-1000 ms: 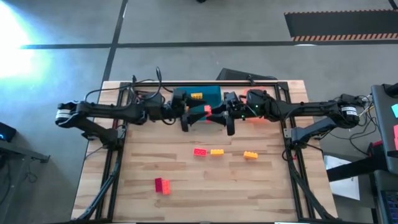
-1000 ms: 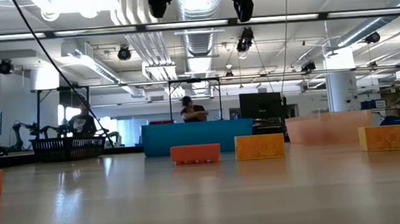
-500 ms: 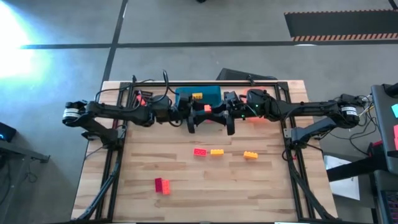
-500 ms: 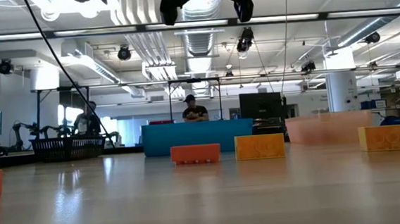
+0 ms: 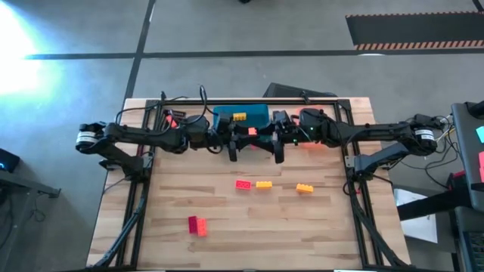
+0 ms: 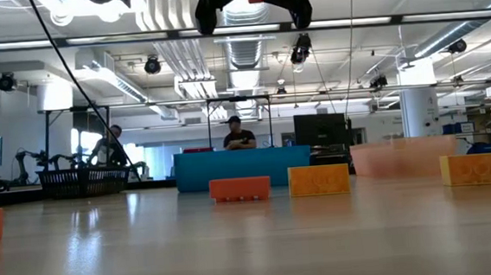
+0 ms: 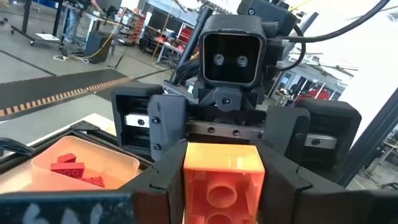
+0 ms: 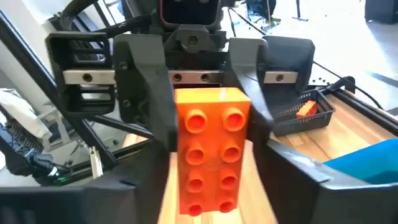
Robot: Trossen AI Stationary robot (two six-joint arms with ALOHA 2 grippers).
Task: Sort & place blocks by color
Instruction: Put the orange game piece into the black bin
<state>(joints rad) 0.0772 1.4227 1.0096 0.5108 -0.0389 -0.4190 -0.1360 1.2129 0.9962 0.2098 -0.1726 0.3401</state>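
Observation:
An orange brick (image 5: 252, 132) hangs high above the table's far middle, between my two grippers, which face each other. My left gripper (image 5: 242, 137) comes level from the table's left and my right gripper (image 5: 263, 137) level from the right. The left is shut on the brick and the right is opening. The brick stands on end, with its studs (image 8: 211, 149) toward the right arm and its hollow underside (image 7: 221, 186) toward the left arm. A red brick (image 5: 243, 183), two yellow-orange bricks (image 5: 263, 183) (image 5: 304, 188) and a magenta and red pair (image 5: 197, 224) lie flat on the table. My left gripper pinches the brick's two narrow sides near its upper end (image 8: 181, 109) between its two fingers, which come level from the table's left. My right gripper is letting go of the same two narrow sides (image 7: 189, 180) between its fingers, level from the table's right. The brick is upright and clear of the table.
A blue tray (image 5: 253, 113) with a yellow brick stands at the far edge behind the grippers. A pale orange tray (image 7: 118, 163) with red bricks sits under the right arm. A black basket (image 8: 292, 118) holding an orange piece is at the far left.
My left gripper has gone toward the table's right edge, up to the orange brick that was held in my right gripper, and now stands around it. The right gripper and the brick have stayed where they were.

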